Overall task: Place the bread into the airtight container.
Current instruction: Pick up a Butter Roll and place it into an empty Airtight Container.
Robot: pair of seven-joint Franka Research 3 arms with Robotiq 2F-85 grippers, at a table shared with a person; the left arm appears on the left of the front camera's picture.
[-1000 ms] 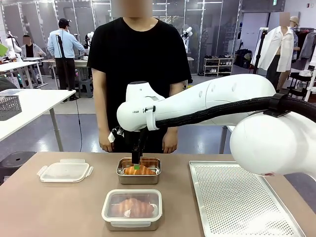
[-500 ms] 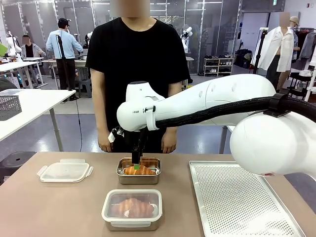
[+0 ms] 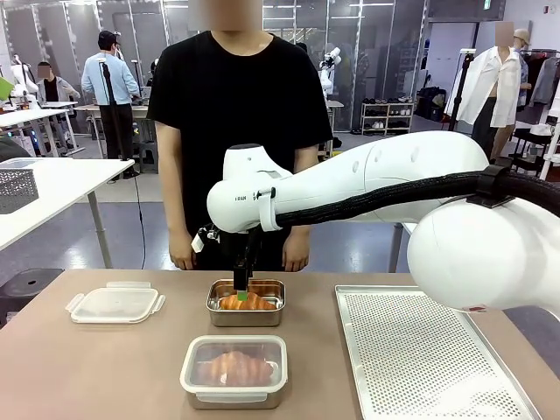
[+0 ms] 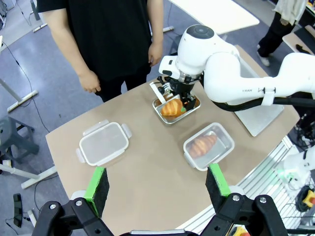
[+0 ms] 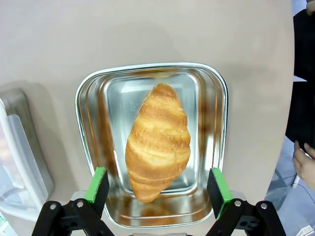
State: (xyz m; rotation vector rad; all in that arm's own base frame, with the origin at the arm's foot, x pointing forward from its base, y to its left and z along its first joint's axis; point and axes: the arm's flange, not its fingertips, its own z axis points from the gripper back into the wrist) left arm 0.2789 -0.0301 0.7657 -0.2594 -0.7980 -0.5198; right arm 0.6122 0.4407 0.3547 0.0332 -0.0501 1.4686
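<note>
The croissant [image 5: 158, 140] lies loose in the open steel container [image 5: 216, 147] at mid-table, diagonal on its floor. The right gripper [image 5: 157, 186] hovers directly above, jaws spread wide on either side of the bread, touching nothing. Across the last second, the arm is unchanged; only the person [image 3: 241, 131] shifted slightly. Judgement: bread delivered; the separate lid [image 3: 115, 304] remains unfitted. The left gripper [image 4: 157, 184] is spread, empty

front eye-level, left wrist high, right wrist close overhead
</note>
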